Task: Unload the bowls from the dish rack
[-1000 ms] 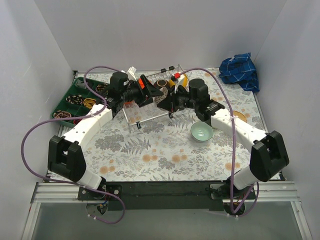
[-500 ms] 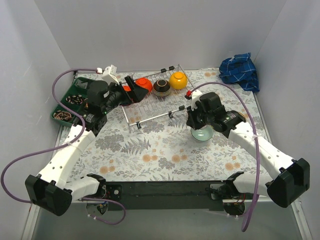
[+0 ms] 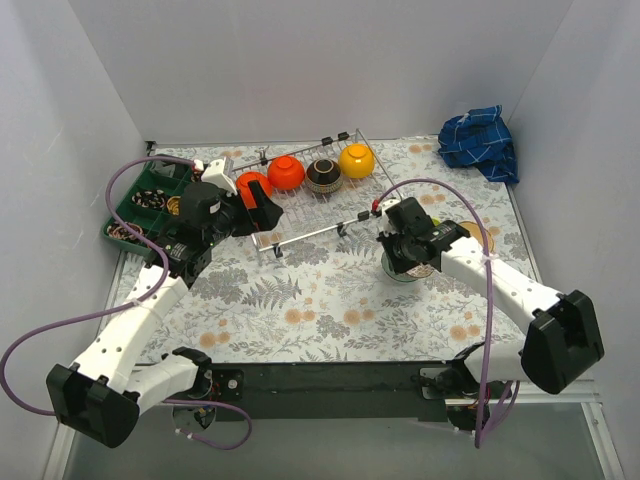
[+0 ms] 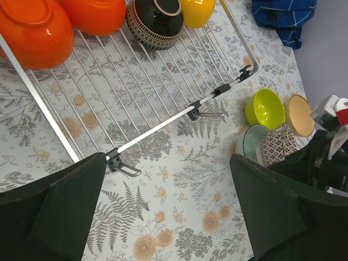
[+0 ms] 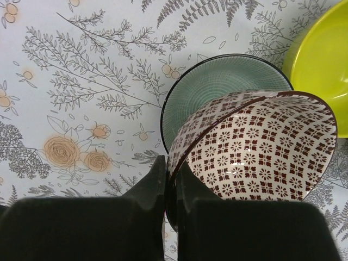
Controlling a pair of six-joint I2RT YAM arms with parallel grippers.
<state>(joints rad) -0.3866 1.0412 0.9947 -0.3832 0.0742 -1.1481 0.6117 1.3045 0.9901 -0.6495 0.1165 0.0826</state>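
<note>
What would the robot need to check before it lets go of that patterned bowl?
1. Right gripper shut on the patterned bowl rim: ok.
2. Patterned bowl above the teal bowl: ok.
3. Patterned bowl resting in the teal bowl: cannot tell.
4. Patterned bowl apart from the lime bowl: cannot tell.
5. Left gripper open and empty: ok.
6. Dish rack unloaded: not ok, four bowls inside.

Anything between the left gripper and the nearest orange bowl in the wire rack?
Nothing visible. The open left gripper hangs by the silver wire dish rack; only its bare grid and rail lie between it and the glossy orange bowl.
</note>
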